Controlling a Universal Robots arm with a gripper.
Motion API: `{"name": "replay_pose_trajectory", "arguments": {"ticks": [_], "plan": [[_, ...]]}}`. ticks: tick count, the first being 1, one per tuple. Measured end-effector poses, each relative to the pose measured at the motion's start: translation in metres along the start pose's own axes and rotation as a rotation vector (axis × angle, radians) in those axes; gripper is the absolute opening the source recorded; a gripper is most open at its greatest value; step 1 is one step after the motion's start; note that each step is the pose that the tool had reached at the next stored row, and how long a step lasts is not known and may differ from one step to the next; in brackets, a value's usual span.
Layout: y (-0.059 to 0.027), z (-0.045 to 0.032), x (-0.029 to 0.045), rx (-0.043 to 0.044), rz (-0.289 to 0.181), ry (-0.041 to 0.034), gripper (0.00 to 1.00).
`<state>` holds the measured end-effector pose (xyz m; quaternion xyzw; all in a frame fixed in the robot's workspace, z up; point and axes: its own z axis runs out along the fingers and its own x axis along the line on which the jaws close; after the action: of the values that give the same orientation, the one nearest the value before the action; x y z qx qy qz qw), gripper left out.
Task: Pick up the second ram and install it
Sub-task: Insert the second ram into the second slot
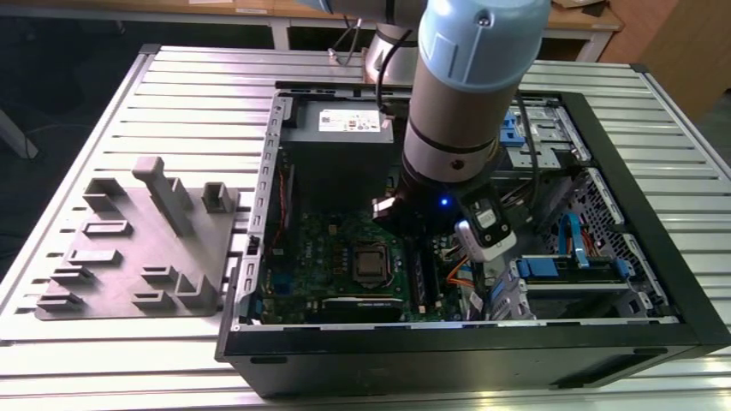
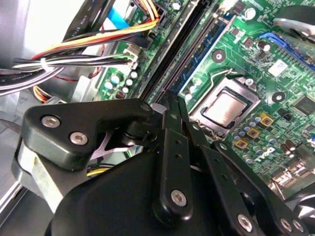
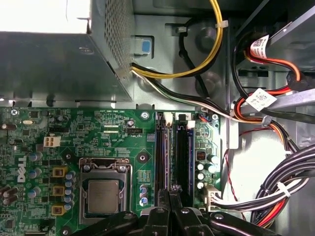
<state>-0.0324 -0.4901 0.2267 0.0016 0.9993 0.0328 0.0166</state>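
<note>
**Memory module at the slots.** Deep in the open computer case (image 1: 686, 282), the arm's gripper (image 3: 172, 191) hangs over the motherboard (image 3: 123, 132). In the exterior view it is at 3 o'clock of the square processor socket (image 1: 368, 264). Its fingers (image 2: 168, 125) are drawn narrow, almost together, and hold nothing. The long memory slots (image 3: 183, 152) show as thin dark strips by the fingertips. Whether the second ram already sits in a slot cannot be told.

The grey holder block (image 1: 137, 248) lies on the slatted worktop (image 1: 171, 77) at 9 o'clock of the case, well apart from the arm.

Seating the strip looks to be the step in hand. Done well, it calls for the strip held upright and parallel to the slot, with its ends between the white latches (image 3: 167, 117). The push should be straight and even, with no tilt toward the socket. In the exterior view the cable bundle (image 3: 280, 182) lies at 3 o'clock of the slots, near the fingers but apart from them, and is best kept clear of.
</note>
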Motion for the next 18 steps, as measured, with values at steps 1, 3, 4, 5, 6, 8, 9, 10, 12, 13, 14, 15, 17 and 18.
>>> {"name": "replay_pose_trajectory", "arguments": {"ticks": [1, 3, 4, 5, 6, 8, 9, 10, 12, 13, 14, 15, 17, 18], "plan": [[0.0, -0.0004, 0.0, -0.0002, 0.0, 0.0, 0.08], [0.0001, -0.0015, 0.0, -0.0005, 0.0, 0.0, 0.08], [0.0001, -0.0019, -0.0001, -0.0008, 0.0, 0.0, 0.08], [0.0002, -0.0024, -0.0001, -0.001, 0.0, 0.0, 0.08], [0.0002, -0.0029, -0.0001, -0.0011, 0.0, 0.0, 0.08], [0.0002, -0.004, -0.0001, -0.0017, 0.0, 0.0, 0.08], [0.0003, -0.0043, -0.0001, -0.0022, 0.0, -0.0001, 0.08], [0.0003, -0.0047, -0.0002, -0.0023, 0.0, 0.0, 0.08], [0.0003, -0.005, -0.0002, -0.0029, 0.0, -0.0001, 0.08], [0.0003, -0.005, -0.0002, -0.003, 0.0, -0.0001, 0.08], [0.0003, -0.0051, -0.0002, -0.0029, 0.0, 0.0, 0.08], [0.0002, -0.0052, -0.0002, -0.0026, 0.0, 0.0, 0.08], [-0.0003, -0.0053, -0.0002, -0.0026, 0.0, 0.0001, 0.08], [-0.0005, -0.0052, -0.0002, -0.0028, 0.0, 0.0, 0.08]]}}
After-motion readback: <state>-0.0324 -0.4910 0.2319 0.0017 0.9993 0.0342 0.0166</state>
